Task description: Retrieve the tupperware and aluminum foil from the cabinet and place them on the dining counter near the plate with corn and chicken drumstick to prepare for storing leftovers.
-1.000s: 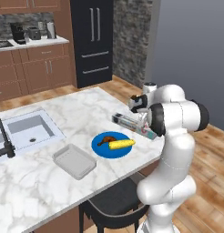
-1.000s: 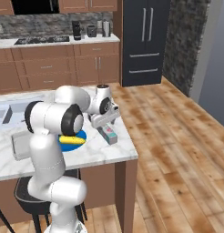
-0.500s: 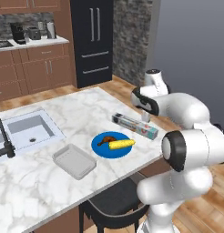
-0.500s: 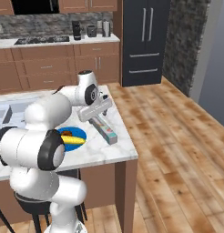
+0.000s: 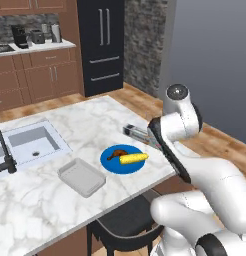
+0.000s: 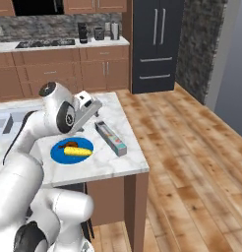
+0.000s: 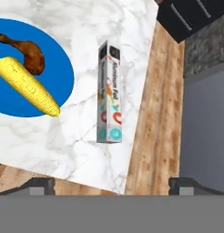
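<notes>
The aluminum foil [image 7: 109,93] lies flat on the dining counter [image 5: 90,122] near its right edge, just right of the blue plate [image 6: 58,151]. That plate [image 5: 111,162] holds the corn [image 5: 133,158] and the chicken drumstick [image 5: 117,154]. In the hand view the corn [image 7: 27,85] and drumstick [image 7: 23,53] sit on the plate [image 7: 59,68]. The tupperware [image 5: 82,176] rests on the marble left of the plate. My gripper [image 7: 113,185] hangs above the foil carton [image 6: 110,138], open, with nothing between its fingertips [image 7: 41,184]. My arm hides part of the carton [image 5: 136,133] in the left base view.
An inset sink [image 5: 30,145] with a black faucet [image 5: 5,155] lies at the counter's left. A dark stool [image 5: 120,230] stands under the near edge. A black fridge [image 6: 155,44] and brown cabinets [image 6: 69,69] line the back wall. Wooden floor [image 6: 192,162] stretches to the right.
My gripper has drawn up and back from the foil carton, which stays flat on the counter. The arm has folded closer to the base.
</notes>
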Available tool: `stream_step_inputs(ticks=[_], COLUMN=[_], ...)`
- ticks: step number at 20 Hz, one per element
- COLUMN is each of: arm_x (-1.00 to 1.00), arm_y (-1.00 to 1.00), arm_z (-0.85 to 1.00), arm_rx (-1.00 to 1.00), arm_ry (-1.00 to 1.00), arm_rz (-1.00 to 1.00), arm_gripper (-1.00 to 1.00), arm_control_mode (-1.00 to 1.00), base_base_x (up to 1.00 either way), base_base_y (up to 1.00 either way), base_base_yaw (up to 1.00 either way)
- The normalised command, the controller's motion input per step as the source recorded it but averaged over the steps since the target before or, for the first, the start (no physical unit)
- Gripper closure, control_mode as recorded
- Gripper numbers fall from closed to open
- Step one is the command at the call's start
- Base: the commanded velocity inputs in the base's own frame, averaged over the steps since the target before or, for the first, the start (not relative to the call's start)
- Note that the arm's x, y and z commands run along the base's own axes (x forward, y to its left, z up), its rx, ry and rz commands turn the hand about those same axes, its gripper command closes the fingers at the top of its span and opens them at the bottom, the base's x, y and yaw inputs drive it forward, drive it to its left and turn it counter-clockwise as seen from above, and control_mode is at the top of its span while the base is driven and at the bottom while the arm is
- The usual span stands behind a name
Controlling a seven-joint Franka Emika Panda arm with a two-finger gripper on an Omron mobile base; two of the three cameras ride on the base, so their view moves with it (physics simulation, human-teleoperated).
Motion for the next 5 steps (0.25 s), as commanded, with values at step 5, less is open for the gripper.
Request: stream_step_inputs(ticks=[5], arm_x=[-1.0], arm_y=[0.27], arm_z=[0.87], arm_rx=[-0.06], arm_ry=[-0.35], arm_rz=[0.0], arm_gripper=[-1.0], arm_control_mode=[-1.0], base_base_x=[0.0], base_base_y=[0.0], base_base_yaw=[0.0])
